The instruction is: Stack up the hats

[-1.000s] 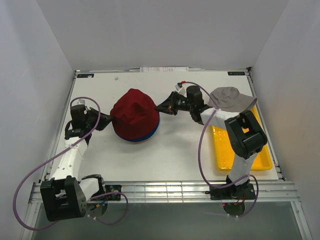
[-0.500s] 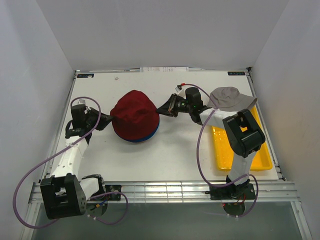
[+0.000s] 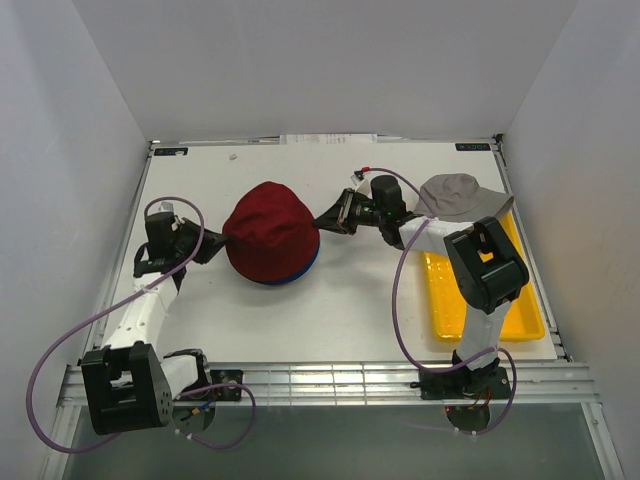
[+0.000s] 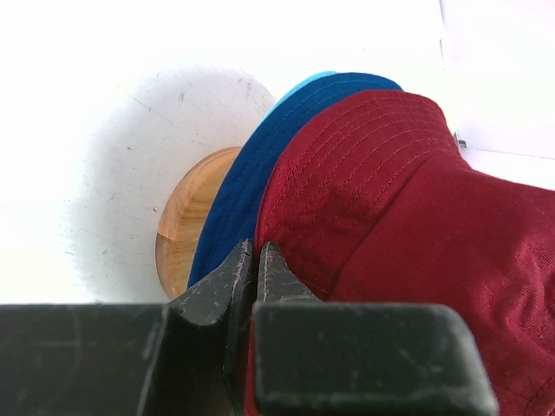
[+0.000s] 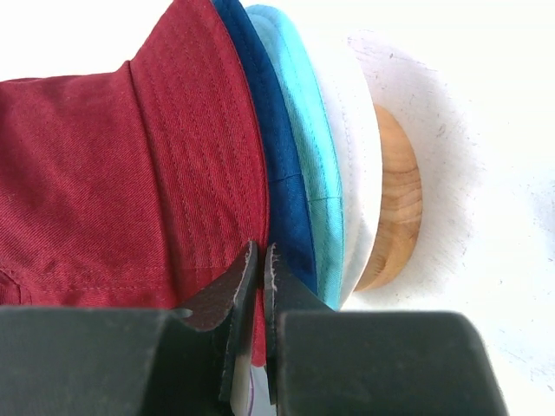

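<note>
The dark red hat (image 3: pixel 268 228) sits on top of a stack, over the navy hat (image 3: pixel 296 276). My left gripper (image 3: pixel 217 240) is shut on the red brim at the stack's left edge. My right gripper (image 3: pixel 324 218) is shut on the same brim at the right edge. In the left wrist view the gripper (image 4: pixel 256 252) pinches the red hat (image 4: pixel 390 191) beside the navy hat (image 4: pixel 251 173). In the right wrist view the gripper (image 5: pixel 260 252) holds the red hat (image 5: pixel 104 173), with the navy (image 5: pixel 277 173), teal (image 5: pixel 308 147) and white (image 5: pixel 351 156) hats beneath. The grey hat (image 3: pixel 460 195) lies apart at the right.
A round wooden stand (image 5: pixel 395 199) carries the stack; its base also shows as the wooden stand (image 4: pixel 186 225) in the left wrist view. A flat yellow tray (image 3: pixel 450 300) lies at the right, partly under the right arm and the grey hat. White walls close in the table.
Both grippers have shifted slightly down with the red brim. The dark red hat now sits rounder and tighter over the stack.
</note>
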{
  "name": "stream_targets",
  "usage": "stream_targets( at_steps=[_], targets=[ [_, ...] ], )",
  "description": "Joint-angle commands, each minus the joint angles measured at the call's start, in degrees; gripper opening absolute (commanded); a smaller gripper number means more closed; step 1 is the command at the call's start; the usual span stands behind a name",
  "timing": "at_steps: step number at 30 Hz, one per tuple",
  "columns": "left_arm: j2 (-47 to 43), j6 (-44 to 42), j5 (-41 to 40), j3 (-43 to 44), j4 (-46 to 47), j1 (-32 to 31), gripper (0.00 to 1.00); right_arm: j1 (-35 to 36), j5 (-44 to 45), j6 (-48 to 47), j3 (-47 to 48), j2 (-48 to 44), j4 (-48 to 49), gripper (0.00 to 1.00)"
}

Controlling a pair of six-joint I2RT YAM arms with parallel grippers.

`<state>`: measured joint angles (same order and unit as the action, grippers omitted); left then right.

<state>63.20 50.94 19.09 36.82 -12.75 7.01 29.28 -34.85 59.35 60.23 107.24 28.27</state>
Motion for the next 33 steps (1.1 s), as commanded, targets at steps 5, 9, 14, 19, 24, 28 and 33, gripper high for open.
stream_targets(
  at_steps=[5,9,14,19,24,28,33],
  targets=[
    [0.61,-2.33,-6.26,-2.89,-2.98,0.64,0.00,-1.59,3.74,-6.17,0.50,2.36,-8.66,0.08],
    [0.43,-2.77,-7.14,-3.68,-3.07,0.55,0.00,-1.68,4.70,-7.93,2.17,2.62,-11.13,0.08],
    [2.45,-2.60,-7.49,-5.17,-2.46,0.55,0.00,-1.68,4.53,-7.94,0.86,3.68,-10.26,0.08],
    [2.63,-2.25,-8.72,-6.58,-1.84,0.55,0.00,-1.77,4.79,-8.11,0.15,4.38,-10.08,0.08],
    [3.51,-2.77,-10.04,-6.58,-2.19,0.55,0.00,-1.86,4.97,-8.29,-0.11,5.26,-9.99,0.08],
    [3.95,-3.13,-10.74,-8.07,-1.75,0.64,0.00,-2.03,5.32,-8.55,-0.20,6.05,-10.08,0.08],
    [4.21,-3.47,-11.27,-8.96,-1.13,0.55,0.00,-2.21,5.58,-9.51,0.94,6.31,-11.65,0.08]
  ],
)
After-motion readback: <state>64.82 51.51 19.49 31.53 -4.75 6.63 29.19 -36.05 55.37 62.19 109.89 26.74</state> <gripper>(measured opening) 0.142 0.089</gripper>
